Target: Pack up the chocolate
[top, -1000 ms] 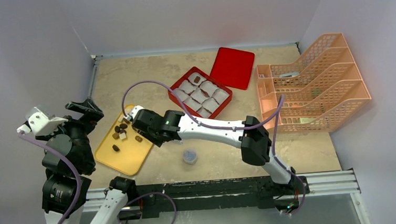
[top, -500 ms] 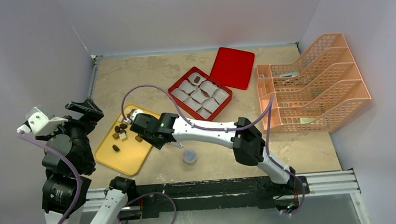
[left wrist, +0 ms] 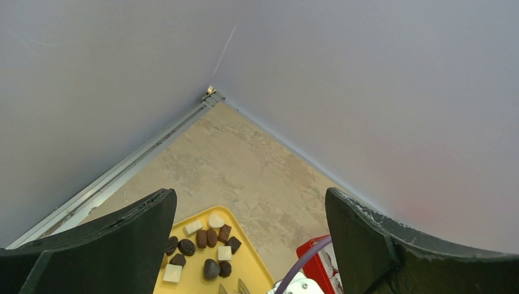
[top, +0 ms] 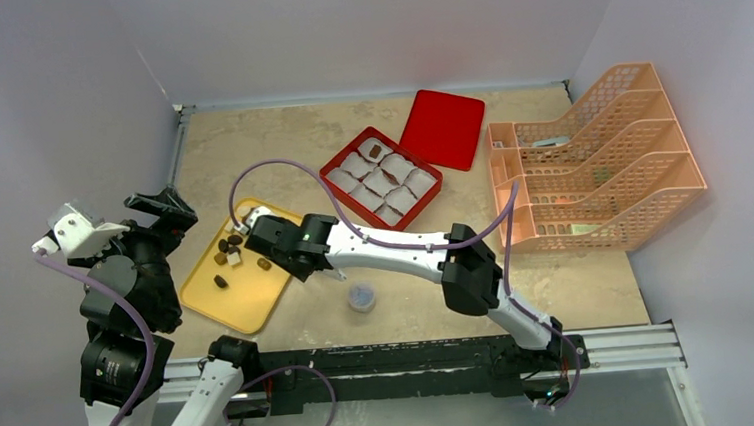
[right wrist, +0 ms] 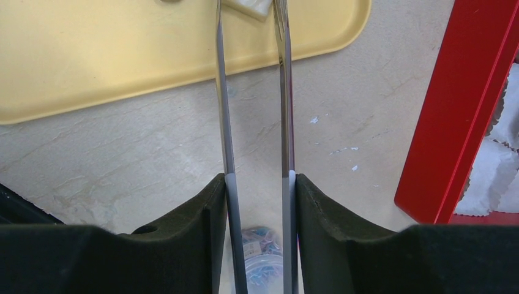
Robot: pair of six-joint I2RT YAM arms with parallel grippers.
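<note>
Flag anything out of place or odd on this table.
Nothing spilled or broken. A small round grey-blue cap sits alone on the tabletop, near the yellow plastic tray. The flat red lid lies askew beside the open red box. Unusually, the right gripper clamps thin metal tweezers.

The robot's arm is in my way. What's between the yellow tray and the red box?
Just bare table with a few tiny white specks; the right wrist view shows it.

No legible text or labels.
</note>
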